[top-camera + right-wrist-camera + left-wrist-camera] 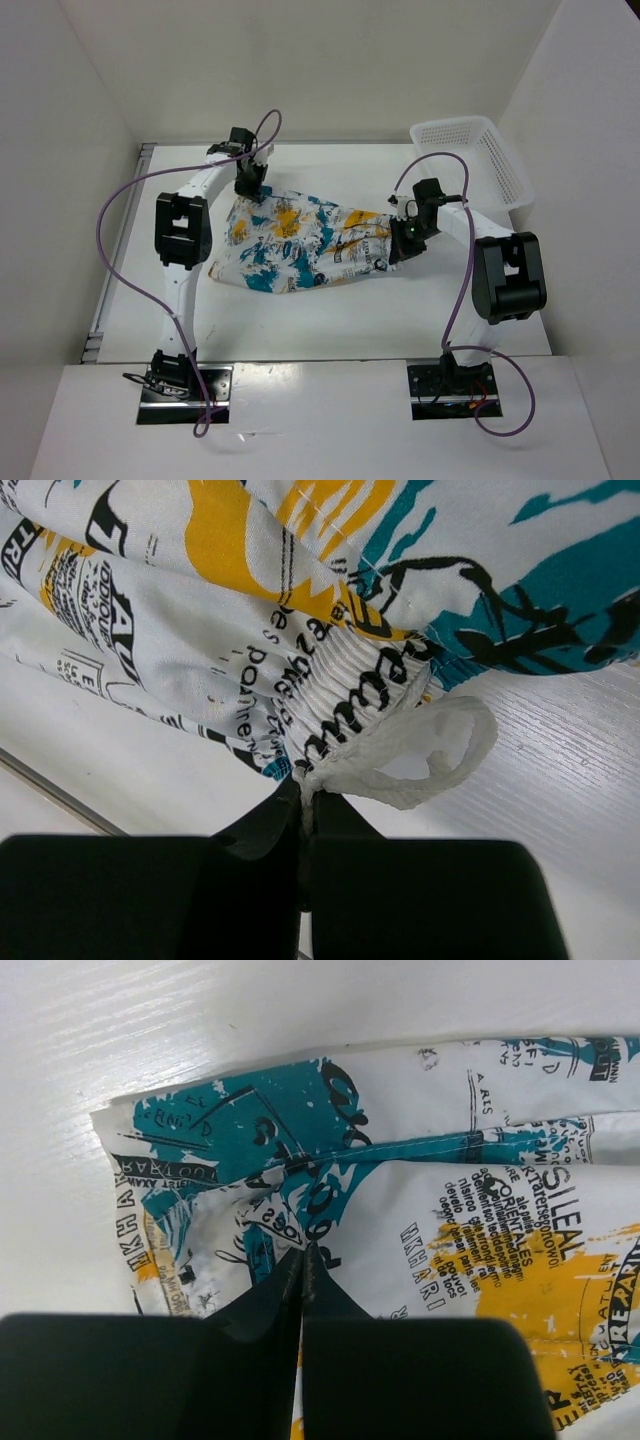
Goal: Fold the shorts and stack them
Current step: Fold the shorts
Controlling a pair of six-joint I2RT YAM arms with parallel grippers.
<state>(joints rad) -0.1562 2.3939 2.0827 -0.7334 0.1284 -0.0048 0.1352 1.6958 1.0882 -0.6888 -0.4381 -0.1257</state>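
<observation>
The shorts (300, 248), white with teal, yellow-orange and black print, lie spread across the middle of the table. My left gripper (248, 188) is at their far left corner. In the left wrist view its jaws (303, 1253) are shut, with a fold of the printed fabric (420, 1210) pinched at the tips. My right gripper (402, 243) is at the right end of the shorts. In the right wrist view it (305, 795) is shut on the gathered elastic waistband (350, 700), where a white drawstring loop (440, 750) hangs out over the table.
A white plastic lattice basket (478, 150) stands at the far right corner of the table. White walls enclose the table on the left, back and right. Purple cables arc above both arms.
</observation>
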